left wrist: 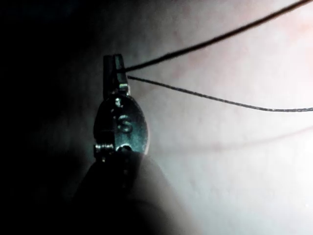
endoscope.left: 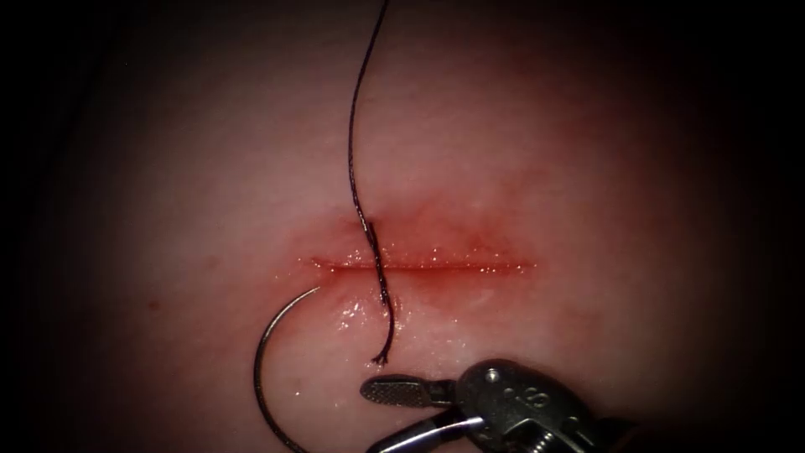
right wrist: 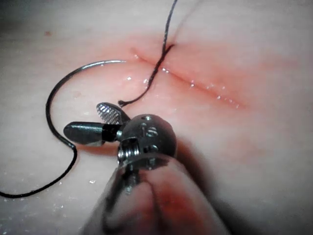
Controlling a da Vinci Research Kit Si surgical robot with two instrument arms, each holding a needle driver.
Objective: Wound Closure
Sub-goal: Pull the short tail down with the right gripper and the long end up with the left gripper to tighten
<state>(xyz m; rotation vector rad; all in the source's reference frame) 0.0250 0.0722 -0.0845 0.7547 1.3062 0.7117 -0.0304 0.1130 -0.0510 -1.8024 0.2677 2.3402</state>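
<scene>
Endoscope view: right claw (endoscope.left: 402,415) gapes, gripping nothing, near the loose needle (endoscope.left: 267,382) lying on tissue (endoscope.left: 587,168) left of the cut (endoscope.left: 428,267). Left claw (left wrist: 113,73) clamps thread (left wrist: 205,44) far off, likely keeping it taut.

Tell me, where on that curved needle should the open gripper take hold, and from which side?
Probably on the needle's bare arc, nearer the thread end than the tip, coming in from the right where the right gripper sits open. The needle lies loose on the tissue, its curve bulging left, its hollow side facing the gripper.
</scene>
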